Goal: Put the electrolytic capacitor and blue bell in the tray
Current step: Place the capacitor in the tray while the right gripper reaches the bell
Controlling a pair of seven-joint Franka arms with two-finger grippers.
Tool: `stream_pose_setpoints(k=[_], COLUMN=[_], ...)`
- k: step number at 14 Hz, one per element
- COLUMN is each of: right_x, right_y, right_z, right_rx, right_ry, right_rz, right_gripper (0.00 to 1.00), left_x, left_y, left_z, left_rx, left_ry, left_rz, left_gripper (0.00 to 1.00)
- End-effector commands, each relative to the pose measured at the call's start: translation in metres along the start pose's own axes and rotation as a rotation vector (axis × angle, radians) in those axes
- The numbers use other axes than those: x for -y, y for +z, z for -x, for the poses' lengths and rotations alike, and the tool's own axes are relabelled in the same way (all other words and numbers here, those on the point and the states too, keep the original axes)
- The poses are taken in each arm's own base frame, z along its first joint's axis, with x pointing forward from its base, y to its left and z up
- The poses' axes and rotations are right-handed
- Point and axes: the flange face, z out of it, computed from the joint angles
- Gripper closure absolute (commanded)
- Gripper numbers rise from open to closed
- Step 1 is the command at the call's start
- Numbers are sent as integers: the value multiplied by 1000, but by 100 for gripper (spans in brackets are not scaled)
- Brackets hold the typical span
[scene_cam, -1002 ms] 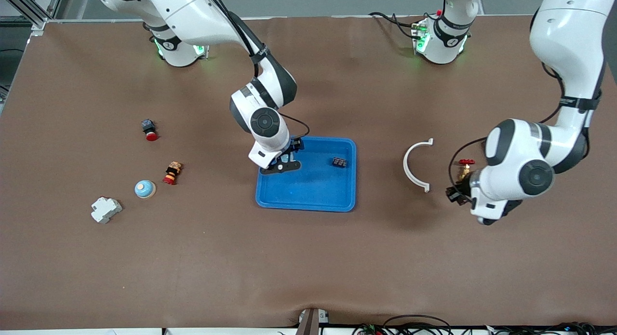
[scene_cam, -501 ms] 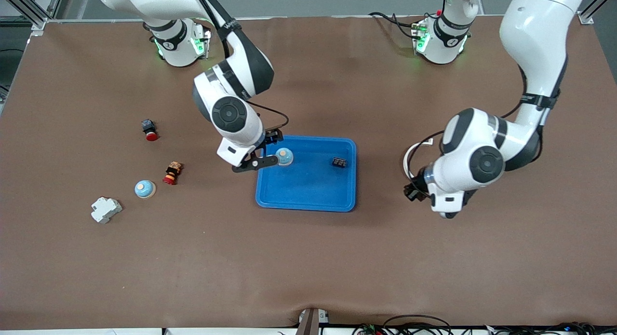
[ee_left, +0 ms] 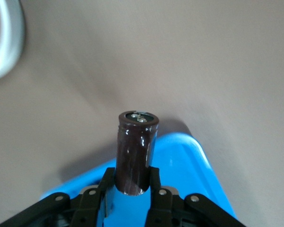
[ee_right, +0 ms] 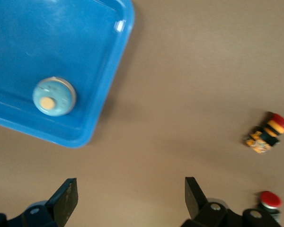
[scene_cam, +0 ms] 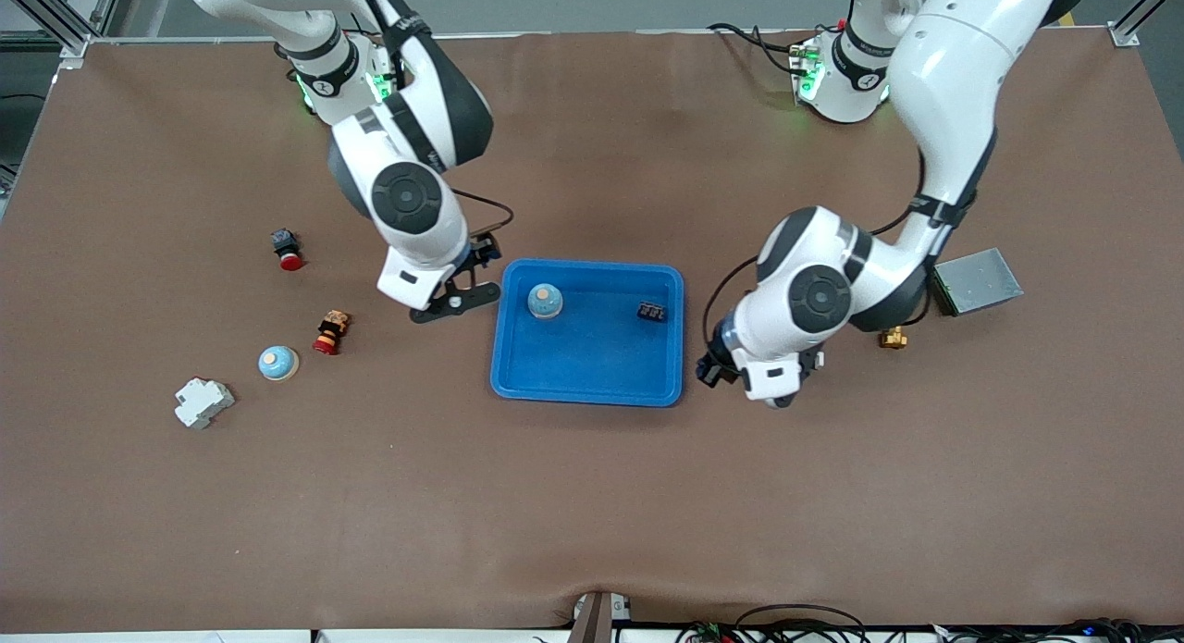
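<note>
Two hands: my left hand (ee_left: 131, 189) is clamped on the dark brown cylindrical electrolytic capacitor (ee_left: 135, 150), over the bright-blue plastic tray (scene_cam: 592, 384)'s corner toward the left arm's end. Released now, it could hit the rim and roll onto the brown bench (scene_cam: 592, 513). My right hand (scene_cam: 455, 296) hangs spread and empty just beside the tray, where the blue dome bell (scene_cam: 545, 301) already sits. From the front, my wrist hides the capacitor.

No legible text, label, brand or number from my station. The capacitor (ee_left: 136, 152) sleeve between the left gripper's fingers (ee_left: 156, 189) reads blank; the tray (scene_cam: 518, 384) shows no markings either.
</note>
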Motion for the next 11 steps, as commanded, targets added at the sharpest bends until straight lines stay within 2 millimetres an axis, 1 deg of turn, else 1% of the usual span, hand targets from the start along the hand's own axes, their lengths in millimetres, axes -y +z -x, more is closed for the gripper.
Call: stream_pose_setpoints(k=[1, 3, 4, 6, 7, 8, 10, 11], right_x=[-52, -95, -115, -155, -178, -195, -216, -228], right_y=[-13, -10, -6, -3, -2, 2, 11, 13], right_z=[19, 27, 29, 32, 33, 35, 39, 43], right_rx=[-3, 6, 10, 1, -18, -23, -26, -27], right_ry=[-51, -52, -54, -107, -148, -187, -206, -197], right_rz=[-18, -36, -45, -62, -68, -71, -43, -19], right_gripper=[0, 0, 0, 0, 0, 0, 0, 0], left_x=[-13, -18, -18, -17, -16, -15, -14, -16], left_y=[10, 18, 26, 38, 41, 42, 58, 70], left_z=[16, 33, 43, 60, 69, 71, 86, 89], left_rx=[12, 2, -5, -18, -17, -16, -10, -6], left_ry=[-58, -101, -116, -157, -177, -208, -238, -257], left_rz=[51, 78, 72, 58, 54, 52, 57, 74], left_gripper=[100, 100, 100, 100, 100, 100, 100, 100])
